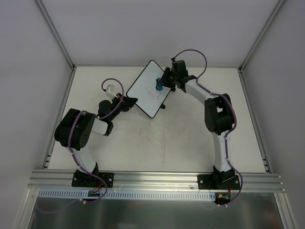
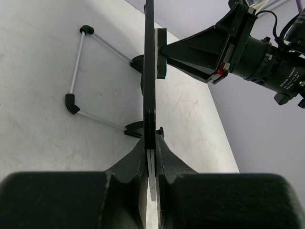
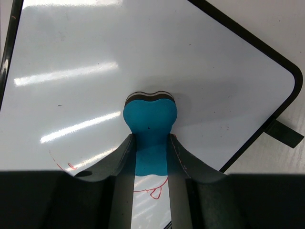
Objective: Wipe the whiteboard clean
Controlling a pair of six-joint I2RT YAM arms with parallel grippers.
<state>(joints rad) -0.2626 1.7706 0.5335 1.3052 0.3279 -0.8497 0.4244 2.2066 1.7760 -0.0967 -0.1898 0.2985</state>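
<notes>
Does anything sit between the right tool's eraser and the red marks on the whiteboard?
Nothing visible. The right tool presses the blue eraser on the whiteboard, with bare surface between it and the red doodle. The left tool clamps the board's edge, away from it.

Bright, even light is thrown from above; the counter (image 1: 167,143) is rendered pale, nearly washed out, and only faint, soft shadows are cast under the arms. In the right wrist view, long streaks of glare are reflected off the whiteboard (image 3: 190,62), and a dim halo of shadow is seen around the blue eraser (image 3: 150,119). The right hand (image 3: 150,138) and the left hand (image 2: 151,143) are shown dark, underexposed and softly blurred at the bottom edges.
</notes>
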